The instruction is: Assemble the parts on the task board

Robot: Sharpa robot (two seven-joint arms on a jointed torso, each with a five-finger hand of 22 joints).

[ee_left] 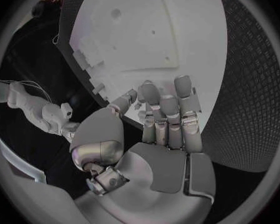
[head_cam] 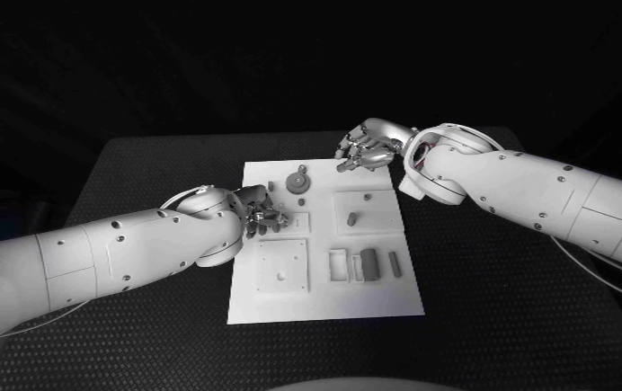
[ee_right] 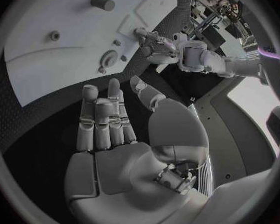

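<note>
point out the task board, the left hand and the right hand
task board (head_cam: 324, 306), head view, bare near edge of the plate
left hand (head_cam: 260, 211), head view, middle of the hand
right hand (head_cam: 367, 148), head view, middle of the hand

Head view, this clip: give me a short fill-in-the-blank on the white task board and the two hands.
1. The white rectangular task board lies on a ____ table.
2. The silver left hand is at the board's ____ edge.
3. The silver right hand holds ____.

Missing words: black; left; nothing

One white task board (head_cam: 324, 301), two hands, several small grey parts, count unclear.
</note>
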